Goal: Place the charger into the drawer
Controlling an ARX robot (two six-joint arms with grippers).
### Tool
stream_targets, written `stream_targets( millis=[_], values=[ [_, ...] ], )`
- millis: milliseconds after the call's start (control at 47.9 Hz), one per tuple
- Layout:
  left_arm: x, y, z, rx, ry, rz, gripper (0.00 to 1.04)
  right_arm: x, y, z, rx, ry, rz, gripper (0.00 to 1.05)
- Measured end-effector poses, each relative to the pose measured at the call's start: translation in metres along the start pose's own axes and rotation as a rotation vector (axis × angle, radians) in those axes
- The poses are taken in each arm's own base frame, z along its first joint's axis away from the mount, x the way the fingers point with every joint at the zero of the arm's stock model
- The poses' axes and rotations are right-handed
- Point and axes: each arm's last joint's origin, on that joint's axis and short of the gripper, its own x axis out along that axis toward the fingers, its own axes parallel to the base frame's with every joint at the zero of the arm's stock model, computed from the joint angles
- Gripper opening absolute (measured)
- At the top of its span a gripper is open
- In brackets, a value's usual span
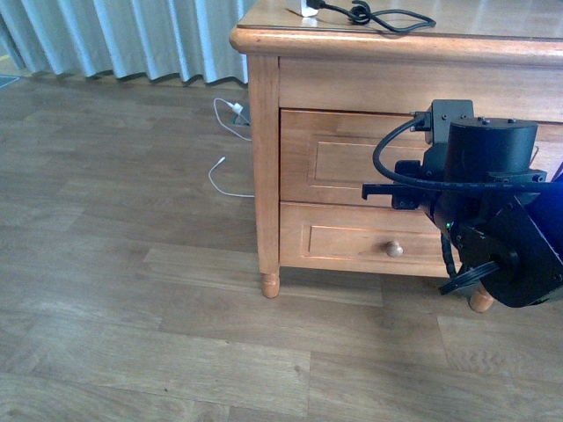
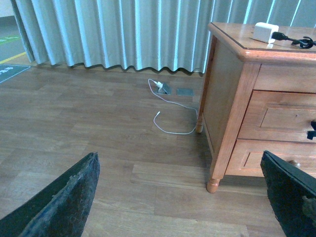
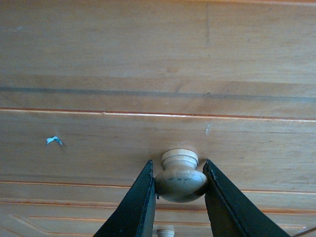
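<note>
So the charger (image 1: 308, 9) is sitting up on the tabletop (image 1: 493, 16) of the nightstand (image 1: 264, 158), near the front left corner. Its black cable (image 1: 380, 16) lies in a loose coil just beside it. It's the white cube in the left wrist view too (image 2: 265, 32), and nothing is touching it.

The drawer (image 1: 339, 158) is the upper one and it's shut, front flush with the frame. The right arm (image 1: 493, 202) is parked right in front of it and hides most of the panel in the front view. The right wrist view is where you actually see what's going on. The right pincer (image 3: 177, 165) is closed in on the drawer's round pale knob (image 3: 180, 177), with one dark finger (image 3: 140, 197) pressed against each side of it. So it's narrow and gripping the knob, right up against the drawer front (image 3: 98, 148).

The left pincer (image 2: 178, 157) is spread wide with nothing in it. It hangs over the wood floor (image 2: 98, 113) well off to the left of the nightstand.

The lower drawer (image 1: 352, 239) is closed as well, its own little knob (image 1: 394, 250) in plain sight. A thin white cable (image 1: 230, 180) is looped on the floor beside the nightstand leg, in front of the pale curtain (image 1: 132, 35).
</note>
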Motion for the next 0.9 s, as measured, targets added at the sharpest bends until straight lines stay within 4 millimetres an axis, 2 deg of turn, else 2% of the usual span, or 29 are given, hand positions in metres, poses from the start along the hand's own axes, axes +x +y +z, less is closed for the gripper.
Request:
stream_targets(
  millis=[188,355,689,898],
  values=[
    [0.000,0.000,0.000,0.000,0.000,0.000,0.99,-0.002,0.000,-0.001,0.000,0.008,0.010,0.24],
    [0.000,0.000,0.000,0.000,0.000,0.000,0.99,-0.018,-0.006,-0.002,0.009,0.024,0.039,0.23],
    [0.000,0.000,0.000,0.000,0.000,0.000,0.99,-0.070,-0.018,-0.009,0.013,0.084,0.099,0.23],
    [0.000,0.000,0.000,0.000,0.000,0.000,0.99,-0.120,-0.025,-0.019,0.005,0.119,0.125,0.23]
  ],
)
